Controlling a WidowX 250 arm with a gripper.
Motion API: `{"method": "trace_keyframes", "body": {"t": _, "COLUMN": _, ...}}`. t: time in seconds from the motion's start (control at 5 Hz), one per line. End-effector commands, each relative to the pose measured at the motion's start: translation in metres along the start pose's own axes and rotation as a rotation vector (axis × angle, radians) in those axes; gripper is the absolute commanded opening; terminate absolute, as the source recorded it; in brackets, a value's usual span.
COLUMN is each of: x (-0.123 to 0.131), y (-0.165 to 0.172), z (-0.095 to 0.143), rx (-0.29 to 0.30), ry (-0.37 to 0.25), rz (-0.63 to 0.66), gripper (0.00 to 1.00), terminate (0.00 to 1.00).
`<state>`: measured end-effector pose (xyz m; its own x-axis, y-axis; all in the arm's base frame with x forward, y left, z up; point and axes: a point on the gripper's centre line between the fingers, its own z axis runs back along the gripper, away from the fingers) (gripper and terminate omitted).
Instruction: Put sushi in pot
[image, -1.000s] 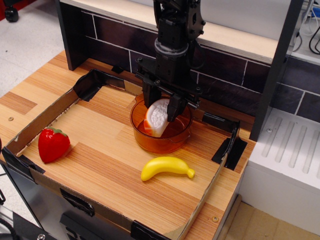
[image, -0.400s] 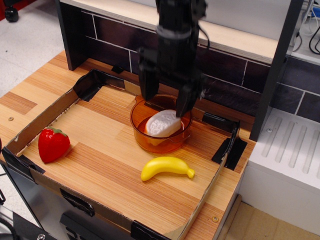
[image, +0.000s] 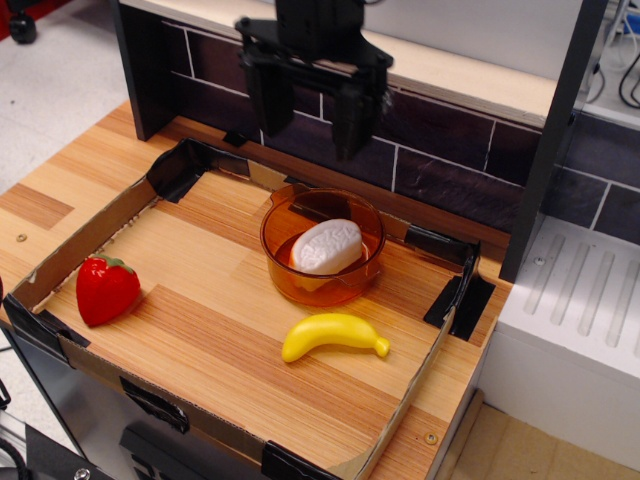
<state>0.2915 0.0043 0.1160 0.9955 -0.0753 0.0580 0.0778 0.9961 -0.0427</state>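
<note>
Observation.image view: my gripper (image: 310, 105) hangs above the pot (image: 279, 262), fingers spread wide, holding nothing. The sushi (image: 326, 246) lies inside the pot, bumpy white top up, resting on the floor of the pot and leaning a little toward the far-right wall. Task looks done as things lie.

Handling, my guess: hollow toy plastic, light and stiff, not fragile. Rounded top probably a bit slick. If it needed taking up, I would close across the short width at mid-length, on the flatter sides, not over the domed ends.

Orientation: long axis runs roughly from near-left to far-right across the pot, the right end raised slightly. Orange edge shows along the lower left side.

Strawberry (image: 105, 288) near the left cardboard wall, banana (image: 333, 335) just in front of the pot, both apart from it.
</note>
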Motion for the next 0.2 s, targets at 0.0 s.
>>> {"method": "trace_keyframes", "body": {"t": 0.0, "x": 0.0104, "y": 0.0100, "z": 0.0215, "rx": 0.006, "ry": -0.069, "rz": -0.002, "gripper": 1.00, "terminate": 1.00}}
